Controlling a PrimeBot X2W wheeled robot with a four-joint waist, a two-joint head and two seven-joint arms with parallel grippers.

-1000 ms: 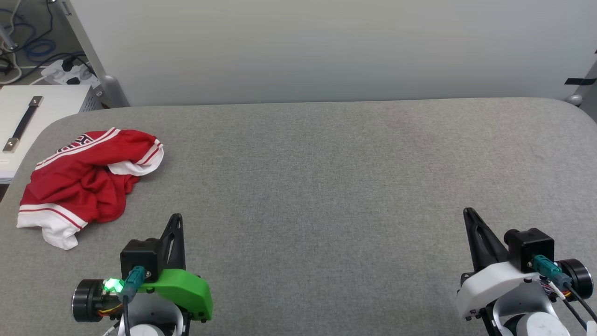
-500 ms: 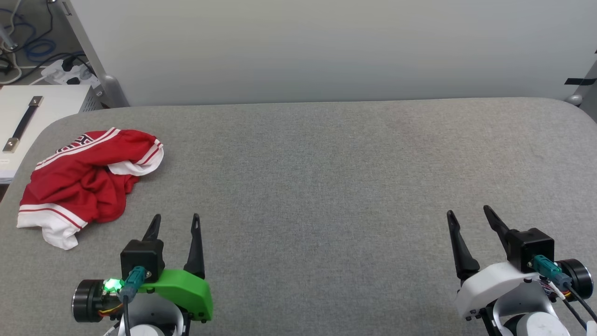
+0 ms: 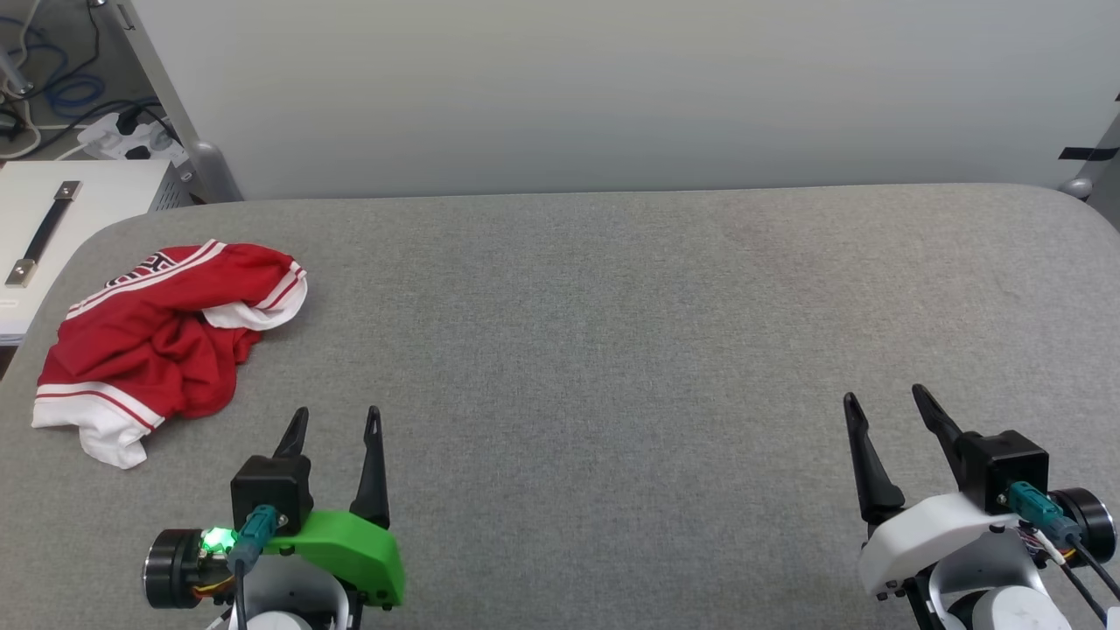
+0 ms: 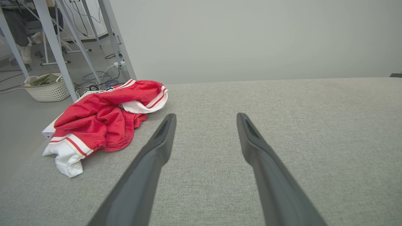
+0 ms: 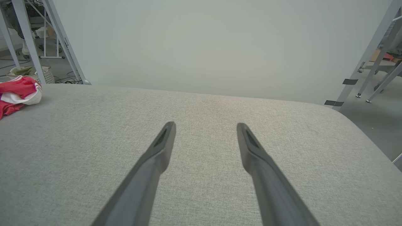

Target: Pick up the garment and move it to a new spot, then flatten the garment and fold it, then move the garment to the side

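Observation:
The garment [image 3: 157,341] is a red jersey with white cuffs and striped trim, lying crumpled at the far left of the grey padded table [image 3: 612,332]. It also lies left of the fingers in the left wrist view [image 4: 103,119] and at the left edge of the right wrist view [image 5: 17,94]. My left gripper [image 3: 337,413] stands open near the table's front left, a short way right of and nearer than the garment, holding nothing. My right gripper [image 3: 882,395] stands open at the front right, far from the garment, holding nothing.
A white cabinet with a dark handle [image 3: 44,227] stands just beyond the table's left edge, with cables and a power strip [image 3: 131,136] behind it. A pale wall runs behind the table. A wicker basket [image 4: 47,88] sits on the floor at the left.
Both grippers went from shut to open. Both have stayed in place over the table. The garment has not moved.

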